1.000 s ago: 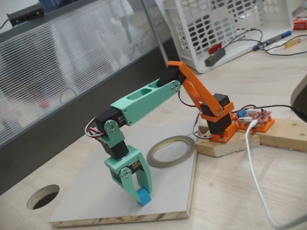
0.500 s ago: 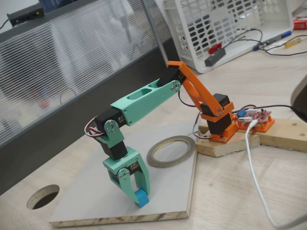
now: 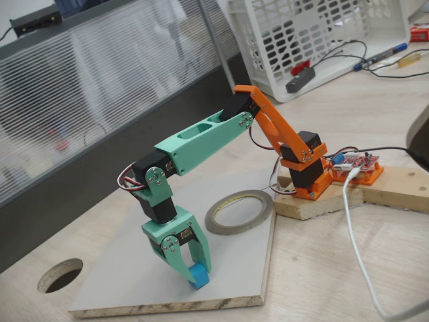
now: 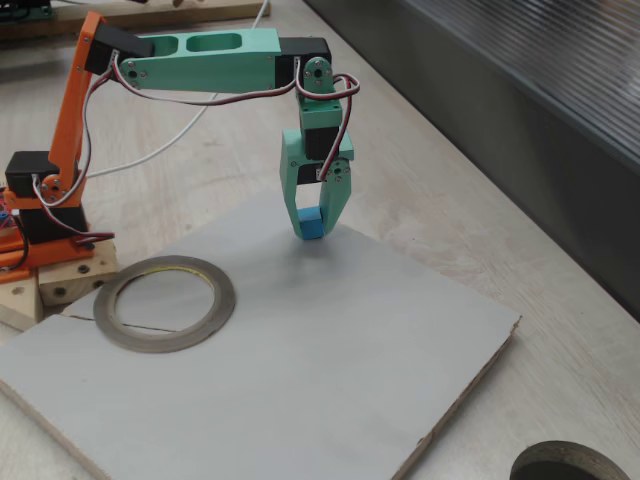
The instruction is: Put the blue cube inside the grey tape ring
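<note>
A green and orange robot arm reaches down over a pale grey board (image 3: 134, 268). Its green gripper (image 3: 192, 272) points straight down, and its two fingers (image 4: 300, 215) are clamped on the blue cube (image 3: 198, 276), which sits between the fingertips at or just above the board surface; whether it touches the board cannot be told. In both fixed views the cube shows as a small bright block pinched at the very tip (image 4: 313, 226). The grey tape ring (image 4: 164, 303) lies flat on the same board, well apart from the fingers, back toward the arm's orange base (image 3: 305, 171). Its open centre is empty. To finish, the cube probably has to be carried from the fingers' spot toward the base and lowered inside that ring.
</note>
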Robot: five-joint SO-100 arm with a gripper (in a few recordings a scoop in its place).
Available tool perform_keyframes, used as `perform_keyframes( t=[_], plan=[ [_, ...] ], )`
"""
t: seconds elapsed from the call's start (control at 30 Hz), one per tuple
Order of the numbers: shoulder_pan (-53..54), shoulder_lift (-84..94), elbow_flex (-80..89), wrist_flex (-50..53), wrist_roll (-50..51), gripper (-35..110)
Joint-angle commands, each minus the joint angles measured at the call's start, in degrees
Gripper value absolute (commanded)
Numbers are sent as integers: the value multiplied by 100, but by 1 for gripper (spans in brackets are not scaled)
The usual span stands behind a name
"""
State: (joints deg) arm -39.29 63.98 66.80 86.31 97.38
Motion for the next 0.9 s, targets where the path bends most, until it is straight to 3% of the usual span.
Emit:
perform_keyframes(
  t=[0.0,0.4,0.67,0.87],
  plan=[
    [-9,756,-79,-9,26,2],
    [132,1749,0,-9,0,2],
    [2971,1652,0,-9,-9,2],
    [3656,1652,62,-9,-9,2]
  ],
)
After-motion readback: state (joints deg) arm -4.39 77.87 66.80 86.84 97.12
